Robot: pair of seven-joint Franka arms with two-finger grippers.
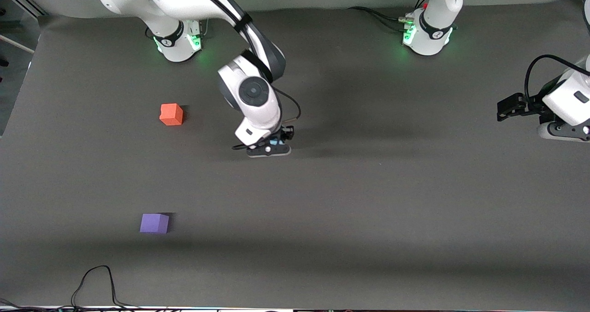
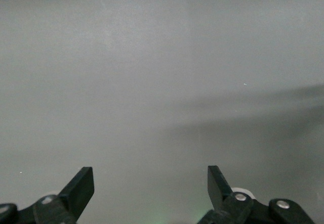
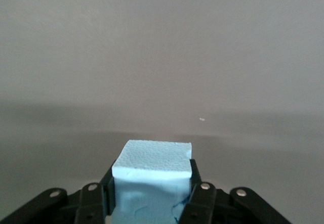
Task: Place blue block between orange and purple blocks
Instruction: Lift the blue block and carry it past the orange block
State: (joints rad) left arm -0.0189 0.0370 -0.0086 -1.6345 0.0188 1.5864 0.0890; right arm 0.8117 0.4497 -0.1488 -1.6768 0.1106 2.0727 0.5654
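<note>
My right gripper (image 1: 278,142) is shut on the light blue block (image 3: 151,183), its fingers pressed against two opposite sides. In the front view only a sliver of the blue block (image 1: 274,142) shows under the wrist, over the middle of the table. The orange block (image 1: 171,114) lies on the mat toward the right arm's end. The purple block (image 1: 154,223) lies nearer the front camera than the orange one. My left gripper (image 2: 151,186) is open and empty; it waits at the left arm's end of the table (image 1: 509,107).
The dark grey mat (image 1: 368,201) covers the table. A black cable (image 1: 99,282) loops at the table's front edge near the purple block. Both arm bases (image 1: 177,40) stand along the table's farthest edge.
</note>
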